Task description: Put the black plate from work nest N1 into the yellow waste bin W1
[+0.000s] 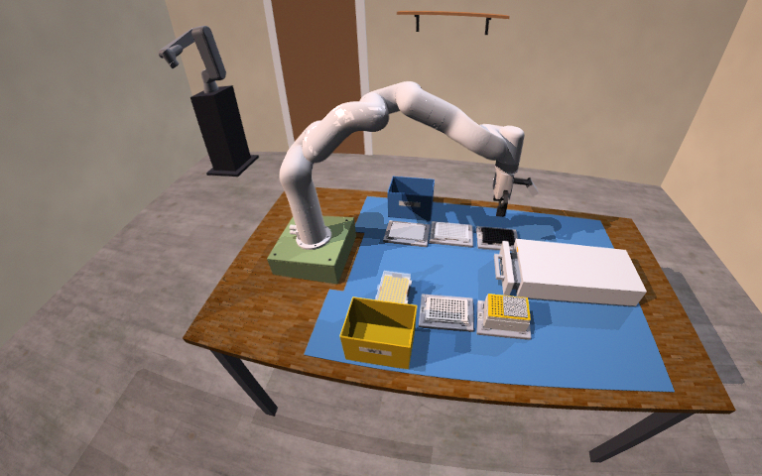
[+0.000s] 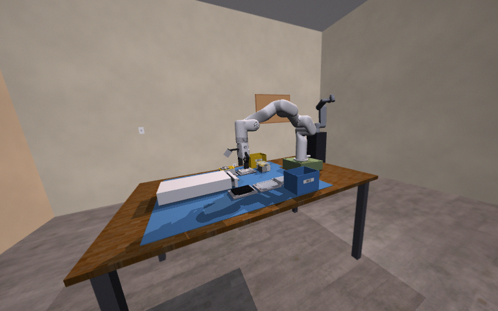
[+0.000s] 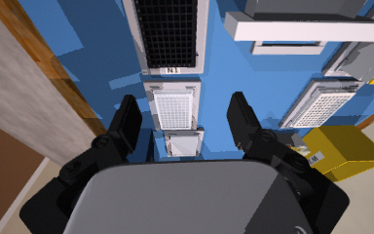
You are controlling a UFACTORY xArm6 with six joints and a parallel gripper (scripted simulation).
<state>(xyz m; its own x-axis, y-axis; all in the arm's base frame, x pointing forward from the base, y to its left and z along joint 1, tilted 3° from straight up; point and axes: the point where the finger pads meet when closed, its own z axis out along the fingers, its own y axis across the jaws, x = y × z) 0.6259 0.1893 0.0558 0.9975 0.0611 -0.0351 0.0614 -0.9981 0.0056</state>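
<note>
My claw [image 3: 184, 119] hangs spread wide with nothing in it. I'm holding it above the far edge of the blue mat [image 1: 562, 359], tilted so the wrist camera looks back over the bench. The black plate [image 3: 166, 30] sits in its nest, label N1, ahead of the claw and a bit to one side, not yet between the fingers. My guess: I'm lining up over it before going down.

The yellow bin W1 [image 1: 377, 335] stands upright well away from the claw, across the mat near the front edge. In the wrist view much of it shows at the lower right. The top view shows the white cooler [image 1: 578, 272] just beside the nest, drawer end [image 1: 504, 264] near the plate, so I get little room on that side. The exterior view shows the claw's height above the bench [image 2: 109, 253]; the wrist view can't.
</note>
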